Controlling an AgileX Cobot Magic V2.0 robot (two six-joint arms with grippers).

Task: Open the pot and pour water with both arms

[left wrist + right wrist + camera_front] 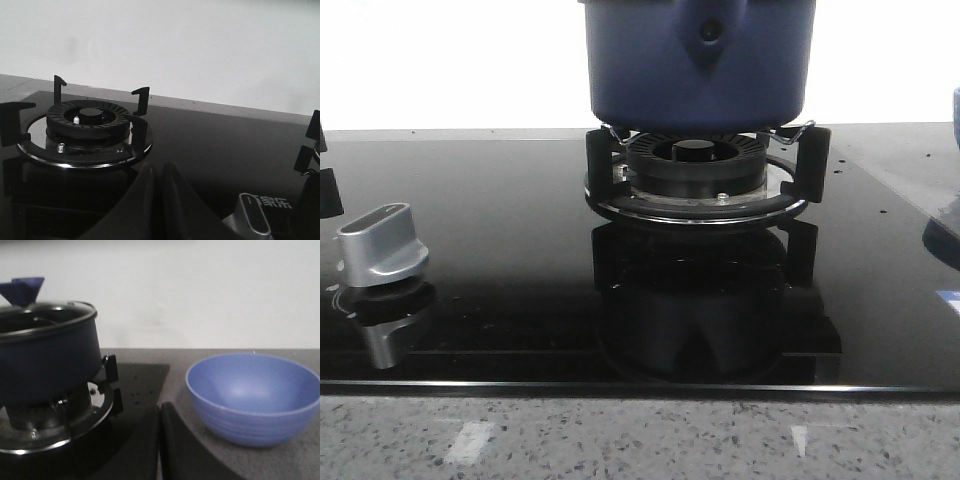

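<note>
Sitting lidded on the right burner (695, 165), the blue pot (698, 60) has the bowl (254, 397) to its right. Both the left gripper (157, 200) and right gripper (160, 445) hang free with jaws together. This fits a pot yet to be opened or one covered again after pouring.

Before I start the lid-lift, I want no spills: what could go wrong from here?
1. The blue pot sits raised on the burner's prongs; a sideways pull on the lid could shift or tip it.
2. The lid's knob is small; a closed right gripper may miss or lose it.
3. The blue bowl stands close beside the stove, so a swinging pot could knock it.
</note>
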